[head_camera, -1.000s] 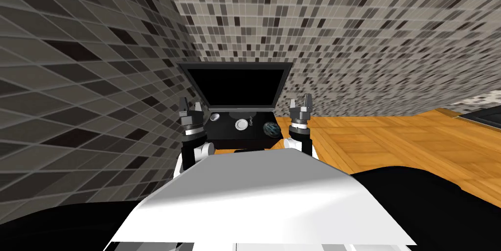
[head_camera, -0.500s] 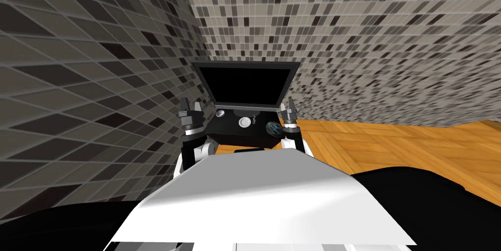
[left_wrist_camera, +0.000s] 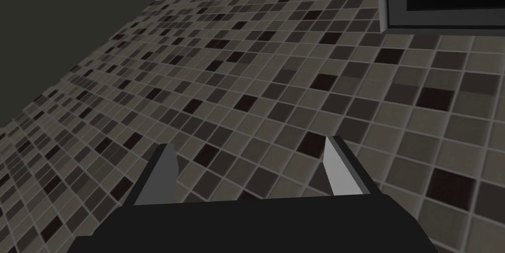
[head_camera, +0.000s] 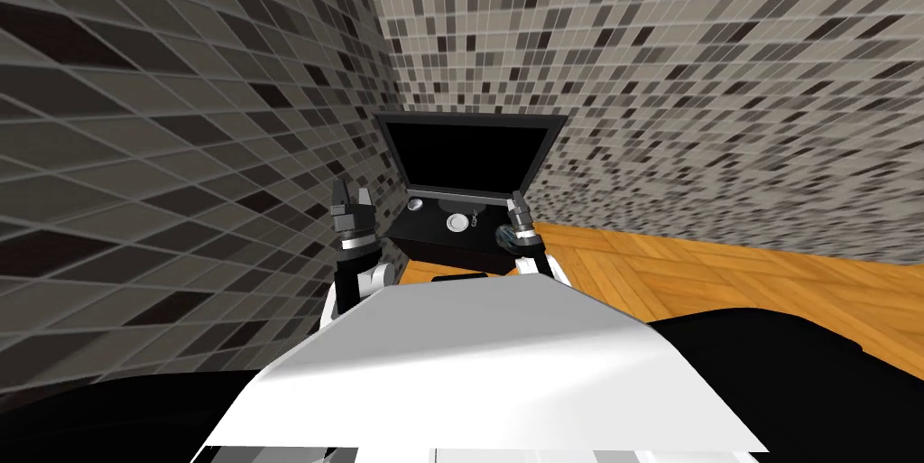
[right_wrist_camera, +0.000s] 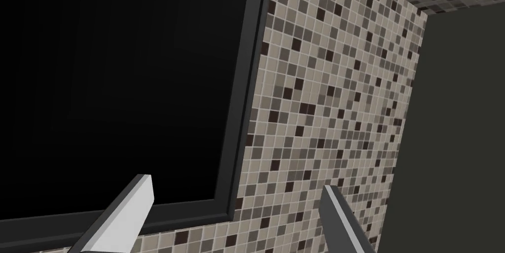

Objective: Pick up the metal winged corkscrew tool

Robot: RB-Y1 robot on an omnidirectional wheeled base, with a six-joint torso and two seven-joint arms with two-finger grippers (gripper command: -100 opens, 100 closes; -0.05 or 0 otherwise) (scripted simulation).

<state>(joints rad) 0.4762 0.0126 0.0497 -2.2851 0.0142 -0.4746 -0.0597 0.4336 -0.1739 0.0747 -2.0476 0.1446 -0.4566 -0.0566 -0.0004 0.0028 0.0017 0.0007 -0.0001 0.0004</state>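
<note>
Head view, thin metal corkscrew, round dish, black table

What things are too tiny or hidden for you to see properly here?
Corkscrew: head view, a tiny pale speck on the black table; its shape is too small to tell.
Dark round thing: head view, partly hidden behind the right gripper; I cannot name it.
Black framed panel: right wrist view, cut off by the picture's edges.
</note>
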